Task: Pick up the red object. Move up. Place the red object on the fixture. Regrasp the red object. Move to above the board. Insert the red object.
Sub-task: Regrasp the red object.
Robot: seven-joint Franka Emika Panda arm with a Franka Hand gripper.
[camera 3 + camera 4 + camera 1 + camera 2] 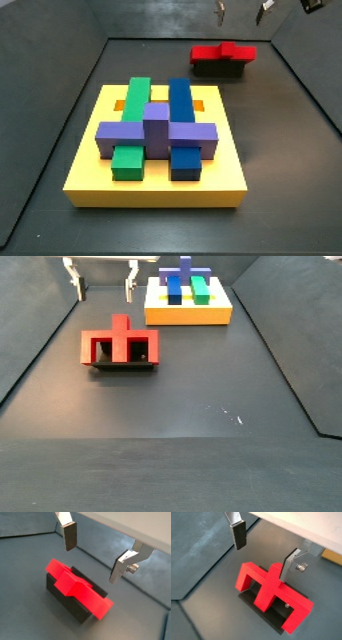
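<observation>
Red object flat across fixture, open hand apparently above.

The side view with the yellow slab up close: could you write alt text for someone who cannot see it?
A yellow board carrying green, blue and purple blocks fills the foreground on a dark floor. Behind it, a red block rests on a small dark holder, with the open claw hanging above, apart from it.

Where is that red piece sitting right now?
The red object rests on the fixture, apart from the board; the open end effector is above it.
</observation>
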